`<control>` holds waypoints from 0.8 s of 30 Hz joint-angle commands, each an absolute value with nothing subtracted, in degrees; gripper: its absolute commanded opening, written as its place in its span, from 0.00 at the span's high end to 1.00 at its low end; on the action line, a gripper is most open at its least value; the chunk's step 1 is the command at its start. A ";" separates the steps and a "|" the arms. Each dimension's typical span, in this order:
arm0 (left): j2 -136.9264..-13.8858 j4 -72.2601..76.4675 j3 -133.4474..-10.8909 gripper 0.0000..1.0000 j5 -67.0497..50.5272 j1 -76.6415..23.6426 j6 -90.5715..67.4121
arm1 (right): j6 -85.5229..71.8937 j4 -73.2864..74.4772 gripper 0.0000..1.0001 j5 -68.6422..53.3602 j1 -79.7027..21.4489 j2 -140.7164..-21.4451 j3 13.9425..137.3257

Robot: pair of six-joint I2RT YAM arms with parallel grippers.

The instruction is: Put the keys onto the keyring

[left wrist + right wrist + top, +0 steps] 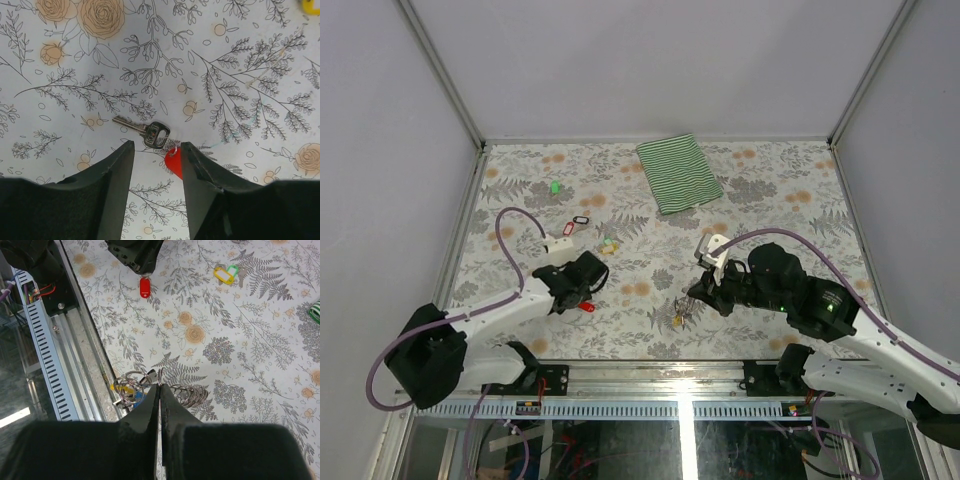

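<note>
Left wrist | left tool [157, 146] released over red-tagged key [152, 134] | likely light, slippery; tag seems the best hold | right tool [159, 386] clenched on keyring [131, 385]

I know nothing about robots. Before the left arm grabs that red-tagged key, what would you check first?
1. Left fingers open: ok.
2. Red-tagged key lined up with the gap: not yet, its tag sits partly under the right-hand finger and the metal key lies just ahead.
3. Key lying flat, nothing on it: ok.
4. Right fingers shut on the keyring: ok, as far as the wrist view shows.
5. Keyring's split end reachable for threading: cannot tell.
6. Yellow-tagged key out of the way: ok, it lies well apart.
</note>
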State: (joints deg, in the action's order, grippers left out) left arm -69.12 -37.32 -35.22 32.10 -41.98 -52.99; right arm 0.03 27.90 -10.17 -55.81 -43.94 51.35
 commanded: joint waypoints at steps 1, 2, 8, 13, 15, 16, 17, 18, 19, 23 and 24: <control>-71.33 -35.72 -36.59 0.59 33.95 -41.94 -53.26 | -0.04 25.83 1.00 -11.50 -55.73 -43.83 53.82; -72.21 -35.61 -36.83 0.60 33.86 -41.97 -52.99 | -0.05 25.84 1.00 -11.61 -55.73 -43.78 53.75; -76.02 -33.78 -37.61 0.60 31.90 -41.97 -52.24 | -0.17 26.10 1.00 -11.86 -55.72 -43.60 53.66; -77.25 -32.71 -37.94 0.58 31.42 -41.94 -51.34 | -0.35 26.36 1.00 -11.96 -55.72 -43.65 53.54; -78.19 -32.42 -38.18 0.58 31.14 -41.94 -51.04 | -0.43 26.37 1.00 -11.95 -55.75 -43.60 53.52; -78.48 -32.29 -38.16 0.59 30.96 -41.94 -50.94 | -0.44 26.37 1.00 -11.95 -55.73 -43.59 53.49; -78.74 -32.18 -38.21 0.59 30.85 -41.93 -50.90 | -0.52 26.44 1.00 -11.95 -55.75 -43.62 53.50; -78.89 -32.17 -38.21 0.59 30.72 -41.98 -50.82 | -0.49 26.45 1.00 -12.03 -55.73 -43.60 53.52; -79.03 -32.21 -38.22 0.60 30.75 -41.97 -50.76 | -0.52 26.44 1.00 -12.04 -55.72 -43.59 53.55; -79.51 -32.80 -37.97 0.61 30.83 -42.03 -50.71 | -0.58 26.37 1.00 -12.25 -55.72 -43.82 53.44; -79.58 -33.05 -37.93 0.61 30.80 -41.97 -50.71 | -0.57 26.29 1.00 -12.34 -55.72 -43.88 53.47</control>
